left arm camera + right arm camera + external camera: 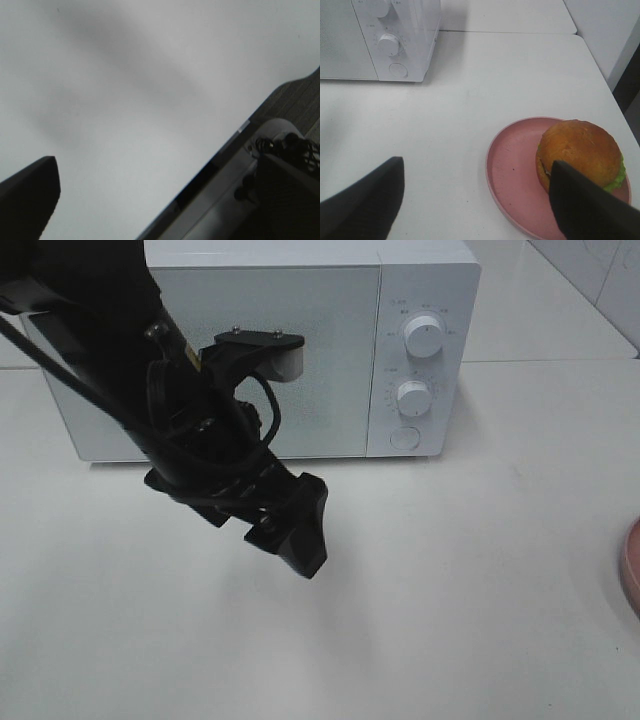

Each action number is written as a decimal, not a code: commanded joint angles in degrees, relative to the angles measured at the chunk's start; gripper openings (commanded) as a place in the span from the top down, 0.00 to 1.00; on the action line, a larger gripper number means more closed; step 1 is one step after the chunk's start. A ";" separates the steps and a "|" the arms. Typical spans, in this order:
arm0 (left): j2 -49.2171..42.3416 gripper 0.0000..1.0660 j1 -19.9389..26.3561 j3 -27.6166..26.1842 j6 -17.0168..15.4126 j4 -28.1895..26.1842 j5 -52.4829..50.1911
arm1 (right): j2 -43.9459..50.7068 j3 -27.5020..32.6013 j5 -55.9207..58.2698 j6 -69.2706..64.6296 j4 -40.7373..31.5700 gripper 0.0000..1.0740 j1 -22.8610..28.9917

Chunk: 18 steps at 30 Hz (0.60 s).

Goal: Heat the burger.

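Note:
The burger, with a golden-brown bun and green lettuce at its edge, sits on a pink plate on the white table. My right gripper hovers open over the plate's near rim. One finger stands just in front of the burger and the other is off over bare table, with nothing between them. My left gripper hangs in front of the closed door of the white microwave. In the left wrist view its fingers are spread wide and empty. The high view does not show the burger.
Two knobs and a round button are on the microwave's right panel. A sliver of the pink plate shows at the high view's right edge. White tabletop stretches between the microwave and the plate.

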State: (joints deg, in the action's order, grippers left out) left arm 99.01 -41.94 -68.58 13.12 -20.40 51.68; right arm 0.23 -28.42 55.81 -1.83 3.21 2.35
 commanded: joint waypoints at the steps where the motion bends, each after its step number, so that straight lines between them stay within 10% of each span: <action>1: -0.52 0.08 2.12 -0.29 -2.81 0.34 5.50 | 1.43 0.17 -0.80 0.34 -0.29 0.31 -0.17; 18: -8.19 0.08 24.69 0.06 -6.13 2.69 16.27 | 1.43 0.17 -0.80 0.34 -0.29 0.31 -0.17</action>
State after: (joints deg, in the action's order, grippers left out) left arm 93.79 -20.05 -68.70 8.65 -18.96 66.46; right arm 0.23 -28.42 55.81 -1.83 3.21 2.35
